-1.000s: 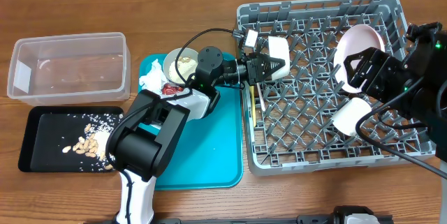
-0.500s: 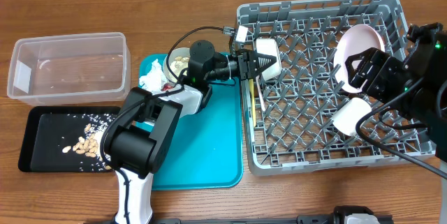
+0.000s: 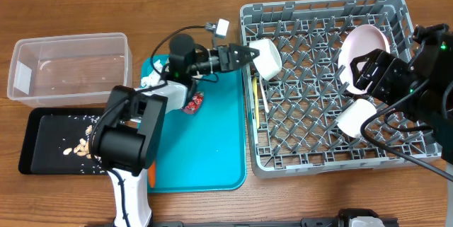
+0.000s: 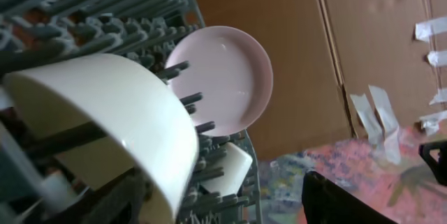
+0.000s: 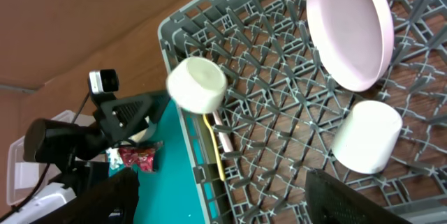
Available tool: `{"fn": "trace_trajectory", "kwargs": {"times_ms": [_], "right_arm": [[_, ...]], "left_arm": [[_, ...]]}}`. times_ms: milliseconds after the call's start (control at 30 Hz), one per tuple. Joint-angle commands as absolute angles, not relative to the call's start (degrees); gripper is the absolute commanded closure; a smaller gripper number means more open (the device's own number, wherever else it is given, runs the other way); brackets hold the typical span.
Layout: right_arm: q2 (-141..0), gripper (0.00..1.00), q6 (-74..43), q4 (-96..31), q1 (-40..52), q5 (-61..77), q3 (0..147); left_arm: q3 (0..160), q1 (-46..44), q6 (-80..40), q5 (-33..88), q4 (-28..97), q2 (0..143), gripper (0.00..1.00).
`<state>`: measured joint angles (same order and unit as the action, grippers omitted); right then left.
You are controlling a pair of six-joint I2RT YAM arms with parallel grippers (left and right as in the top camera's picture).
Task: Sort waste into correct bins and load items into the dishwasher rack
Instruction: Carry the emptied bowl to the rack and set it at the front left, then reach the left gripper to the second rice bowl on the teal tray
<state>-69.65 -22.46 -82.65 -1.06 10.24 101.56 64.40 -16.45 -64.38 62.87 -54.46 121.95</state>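
The left end effector reaches out over the teal tray toward the big grey rack. Its tips are wide apart and sit right at the side of 1 small cream cup. The cup lies tipped on its side at the rack's left edge, up among the pegs. The tips have let go of the cup and are only next to it.

The right end effector hangs over the right side of the rack. Its 2 fingers are wide apart and have hold of nothing. The pink plate stands on its edge in the rack just beside it. A 2nd cup lies in the rack a bit lower.

The red foil wrapper lies on the teal tray. The nuts are in the black tray. The clear tub sits on the surface behind it.
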Motion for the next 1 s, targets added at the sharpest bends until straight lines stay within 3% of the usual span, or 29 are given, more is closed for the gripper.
{"fn": "trace_trajectory", "kwargs": {"times_ms": [0,367,467,600,667,833,900,967], "right_arm": [[-69.21,0.2,-22.33,-82.65,-1.26,9.87,101.71],[-69.21,0.19,-22.33,-83.11,-1.26,9.87,101.71],[-69.21,0.19,-22.33,-83.11,-1.26,9.87,101.71],[-69.21,0.15,-22.33,-83.15,-1.26,9.89,101.71],[-69.21,0.15,-22.33,-83.13,-1.26,9.89,101.71],[-69.21,0.15,-22.33,-83.18,-1.26,9.89,101.71],[-69.21,0.15,-22.33,-83.26,-1.26,9.89,101.71],[-69.21,0.15,-22.33,-83.29,-1.26,9.89,101.71]], "left_arm": [[64.6,-14.15,-62.04,65.41,-47.53,121.47,0.25],[64.6,-10.7,-46.81,64.01,-25.78,114.3,0.25],[64.64,-8.84,-33.23,53.6,-4.27,104.64,0.22],[64.69,-8.38,-22.61,36.01,15.22,93.86,0.13],[64.69,-8.75,-18.02,27.64,20.88,89.6,0.0],[64.66,-9.98,-3.77,20.91,23.81,86.52,0.0],[64.66,-10.39,-1.28,19.07,23.77,87.74,0.12],[64.66,-10.59,-0.21,17.43,23.0,89.62,0.32]]}}
